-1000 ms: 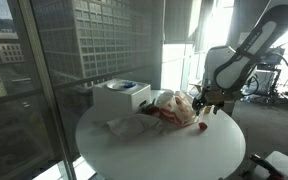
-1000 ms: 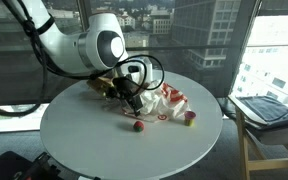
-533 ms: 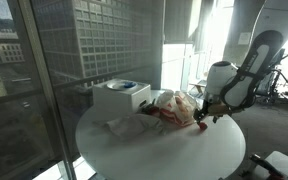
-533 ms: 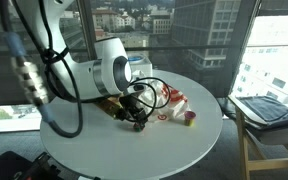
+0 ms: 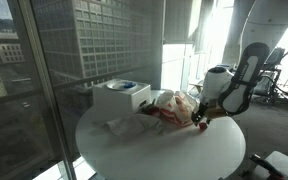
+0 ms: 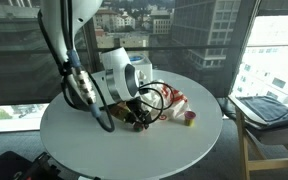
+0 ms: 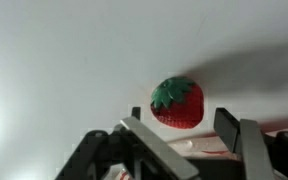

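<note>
I hold the claw low over the white desk, jaws apart and empty, the strawberry just ahead between them, green cap angled up-left.

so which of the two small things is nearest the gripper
The red strawberry with the green top, right at the gripper; the other thing lies off by itself.

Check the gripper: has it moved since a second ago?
Yes. The gripper has dropped toward the table, beside the plastic bag, and now sits over the strawberry.
</note>
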### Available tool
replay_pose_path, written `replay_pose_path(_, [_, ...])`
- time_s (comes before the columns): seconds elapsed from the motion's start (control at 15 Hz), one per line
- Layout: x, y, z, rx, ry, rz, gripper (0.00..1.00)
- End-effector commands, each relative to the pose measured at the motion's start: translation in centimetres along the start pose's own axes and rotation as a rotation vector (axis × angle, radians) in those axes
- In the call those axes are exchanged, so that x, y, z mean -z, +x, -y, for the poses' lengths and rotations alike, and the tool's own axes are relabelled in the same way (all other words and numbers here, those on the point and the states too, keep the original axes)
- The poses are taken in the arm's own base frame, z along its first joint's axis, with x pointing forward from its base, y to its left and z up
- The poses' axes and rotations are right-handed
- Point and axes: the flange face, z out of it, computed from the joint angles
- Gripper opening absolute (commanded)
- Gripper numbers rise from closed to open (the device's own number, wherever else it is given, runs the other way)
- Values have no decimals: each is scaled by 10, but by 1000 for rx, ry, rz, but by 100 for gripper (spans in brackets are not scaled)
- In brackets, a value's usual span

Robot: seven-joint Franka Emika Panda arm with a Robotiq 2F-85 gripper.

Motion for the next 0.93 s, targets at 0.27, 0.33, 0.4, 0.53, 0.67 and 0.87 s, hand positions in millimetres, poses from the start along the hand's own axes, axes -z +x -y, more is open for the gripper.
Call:
replay_pose_path(0.27, [7,-3,16,-21,-11,-2,24])
replay_pose_path(0.33, [14,-2,19,-20,-18,-10,24])
replay_pose_path(0.4, [28,-1,28,-13,-15,-19,24])
replay_pose_path(0.53, [59,12,43,-9,-19,-64,24])
replay_pose_path(0.67, [95,33,58,-10,-37,-119,24])
replay_pose_path(0.87, [130,81,73,21,-90,-230,24])
